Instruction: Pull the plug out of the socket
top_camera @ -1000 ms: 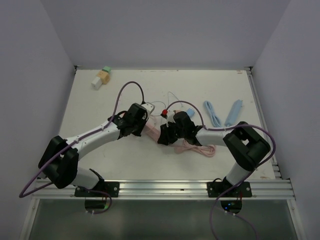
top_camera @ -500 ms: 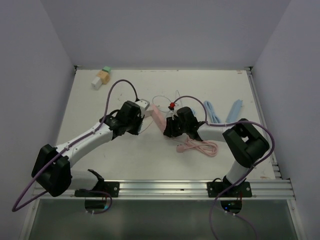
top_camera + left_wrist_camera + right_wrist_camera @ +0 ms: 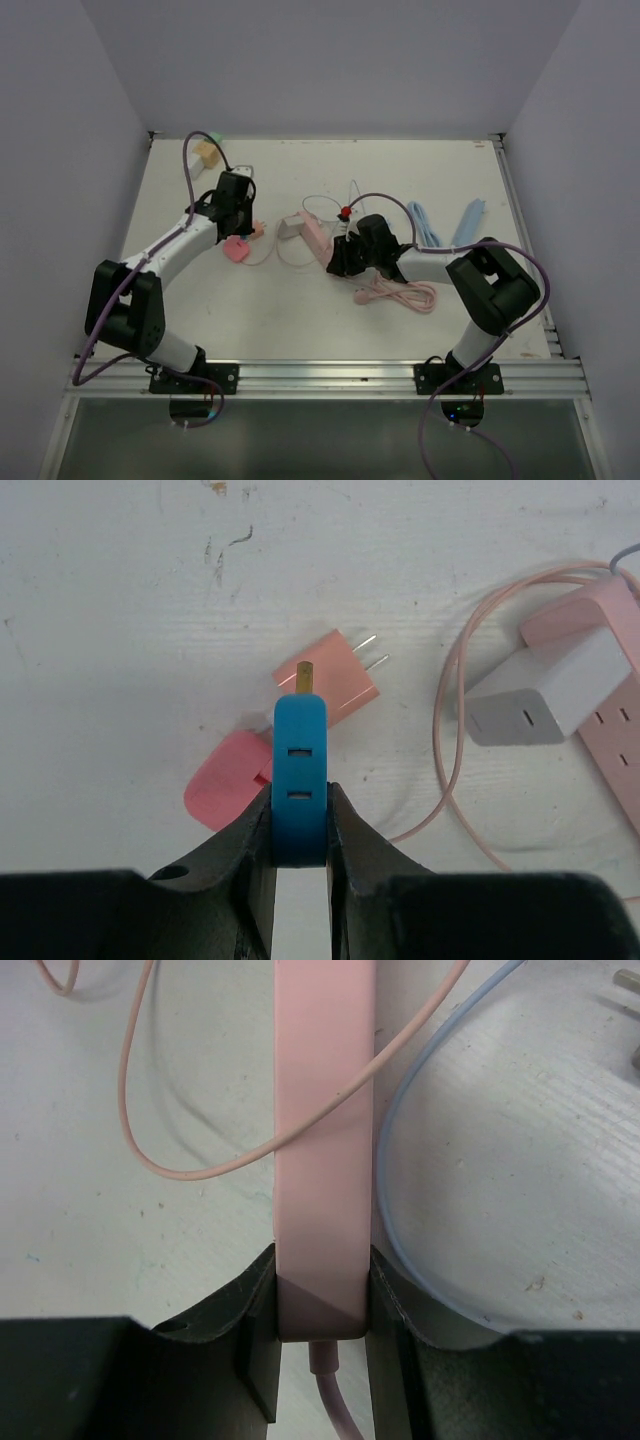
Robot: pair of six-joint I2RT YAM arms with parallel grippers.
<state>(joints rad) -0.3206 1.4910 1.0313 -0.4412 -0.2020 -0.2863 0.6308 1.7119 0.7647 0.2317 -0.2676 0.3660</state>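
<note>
A blue plug with one brass prong showing sits clamped between the jaws of my left gripper, clear of the socket and a little above the table. My left gripper is at the left of the table. The socket is a pink power strip and my right gripper is shut on its cable end. In the top view the strip lies mid-table with my right gripper at its near end. A white adapter is still plugged into the strip.
A pink charger with two prongs and a pink rounded piece lie just ahead of my left gripper. A thin pink cable loops nearby. A coiled pink cord, two light blue cables and a tan-and-green block lie around.
My left arm has swung left, away from the strip, carrying the blue plug. The white adapter stayed at the strip. My right gripper has kept its hold and barely moved.
</note>
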